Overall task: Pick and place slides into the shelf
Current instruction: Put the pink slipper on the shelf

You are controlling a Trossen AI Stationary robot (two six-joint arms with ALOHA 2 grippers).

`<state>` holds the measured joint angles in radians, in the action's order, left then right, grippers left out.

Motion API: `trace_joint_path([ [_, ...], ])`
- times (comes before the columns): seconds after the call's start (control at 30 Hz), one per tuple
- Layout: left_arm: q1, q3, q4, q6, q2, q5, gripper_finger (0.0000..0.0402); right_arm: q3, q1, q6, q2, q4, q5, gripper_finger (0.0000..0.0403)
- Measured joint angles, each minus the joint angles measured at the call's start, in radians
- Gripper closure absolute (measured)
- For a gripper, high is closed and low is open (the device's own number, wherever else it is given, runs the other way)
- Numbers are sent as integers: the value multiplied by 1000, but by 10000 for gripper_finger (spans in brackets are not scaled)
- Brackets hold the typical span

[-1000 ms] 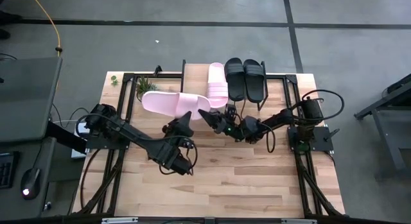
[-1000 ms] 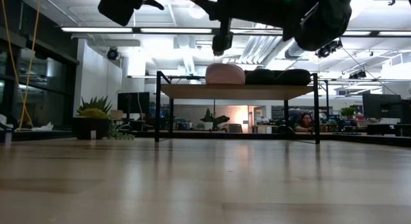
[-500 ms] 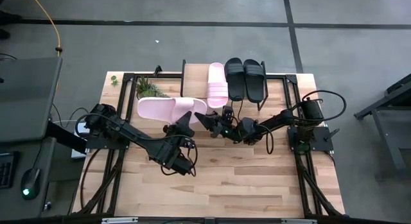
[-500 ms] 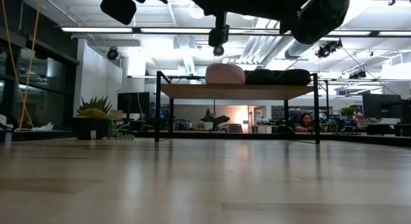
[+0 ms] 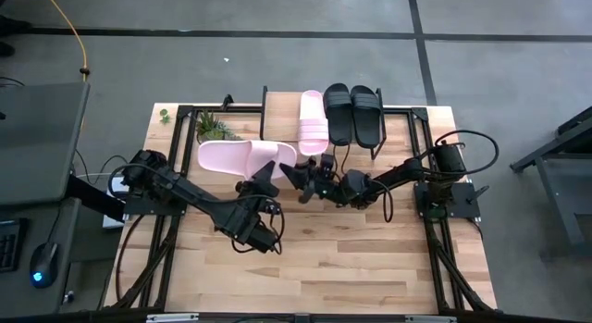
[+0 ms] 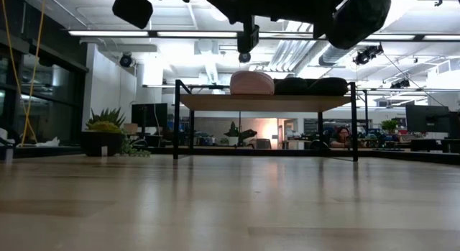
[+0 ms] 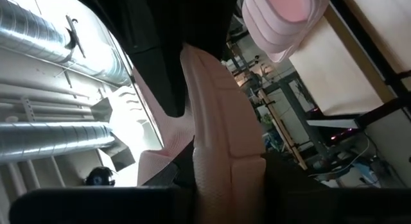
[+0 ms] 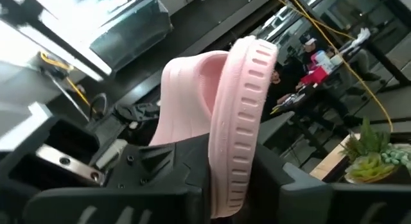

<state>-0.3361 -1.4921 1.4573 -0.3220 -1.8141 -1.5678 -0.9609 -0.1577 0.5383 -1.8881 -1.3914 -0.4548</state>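
Note:
A pale pink slide (image 5: pixel 242 156) hangs above the table's far middle, lying left to right. My left gripper (image 5: pixel 265 172) is shut on it near its right end. My right gripper (image 5: pixel 294 172) stands at that same end, its fingers a little apart on either side of the ribbed sole edge (image 8: pixel 241 121). On the shelf (image 5: pixel 277 105) at the far edge lie another pink slide (image 5: pixel 313 121) and two black slides (image 5: pixel 352 114), soles down on the plank. The low view shows the shelf (image 6: pixel 266 102) with these slides on top. My left gripper pinches the pink slide's sole (image 7: pixel 225 172) between its two fingers, near the slide's right end. It comes level from the table's near side, fingers across the slide. The slide is lifted clear of the table and juts out to the left.
A small green plant (image 5: pixel 213 127) stands at the table's far left, just beyond the held slide. The shelf's plank has free room left of the pink slide. Black frame rails run along both table sides. The near half of the tabletop (image 5: pixel 305 258) holds nothing but the arms.
The held pink slide has turned from slanting to lying straight left to right, its left end swinging toward the near edge. My right gripper has rolled with it. Since half a second ago the slide has stayed still.

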Motion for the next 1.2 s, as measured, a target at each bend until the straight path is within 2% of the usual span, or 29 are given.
trace_joint_path([
  [0.17, -38, 1, 9, 16, 0, 12, 337, 0, 17, -16, 1, 36, 76, 324],
  [0.67, -198, 2, 79, 145, -2, 65, 338, -3, 87, 117, 10, 111, 540, 247],
  [0.8, -221, 1, 111, 199, -2, 82, 338, -2, 94, 120, 40, 169, 595, 240],
  [1.2, -320, 1, 110, 249, -2, 159, 339, -2, 95, 117, 172, 511, 692, 240],
])
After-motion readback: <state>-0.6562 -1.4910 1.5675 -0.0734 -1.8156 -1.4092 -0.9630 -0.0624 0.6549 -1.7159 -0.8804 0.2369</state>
